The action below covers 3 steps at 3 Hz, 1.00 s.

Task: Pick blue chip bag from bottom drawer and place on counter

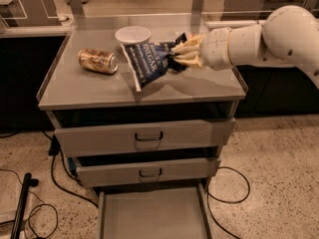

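Note:
The blue chip bag (pixel 148 62) is dark blue with white lettering. It hangs from my gripper (pixel 183 54), whose cream fingers are shut on its right end. The bag sits over the middle of the counter (pixel 99 91), its lower corner near or on the surface. My white arm reaches in from the right. The bottom drawer (pixel 152 215) is pulled out at the foot of the cabinet, and its grey floor is bare.
A gold dented can (pixel 98 60) lies on its side at the counter's left. A white bowl (pixel 132 35) stands at the back, just behind the bag. Two shut drawers with dark handles (pixel 148 136) sit below. Black cables lie on the floor at both sides.

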Each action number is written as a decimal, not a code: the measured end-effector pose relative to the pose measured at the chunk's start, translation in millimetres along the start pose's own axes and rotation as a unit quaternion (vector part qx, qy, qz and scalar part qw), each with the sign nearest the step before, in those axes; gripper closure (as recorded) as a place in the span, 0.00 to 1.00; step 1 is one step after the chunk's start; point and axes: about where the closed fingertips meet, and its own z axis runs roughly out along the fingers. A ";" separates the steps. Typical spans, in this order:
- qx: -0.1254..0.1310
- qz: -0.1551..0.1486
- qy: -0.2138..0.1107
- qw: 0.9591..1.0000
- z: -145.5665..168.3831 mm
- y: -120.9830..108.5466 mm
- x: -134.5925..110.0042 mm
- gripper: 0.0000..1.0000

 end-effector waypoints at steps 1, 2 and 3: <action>-0.008 0.007 0.010 1.000 21.7 -9.8 8.2 1.00; -0.012 0.015 0.043 0.999 38.8 -14.6 19.2 1.00; 0.011 0.039 0.089 0.995 39.7 -16.1 33.8 1.00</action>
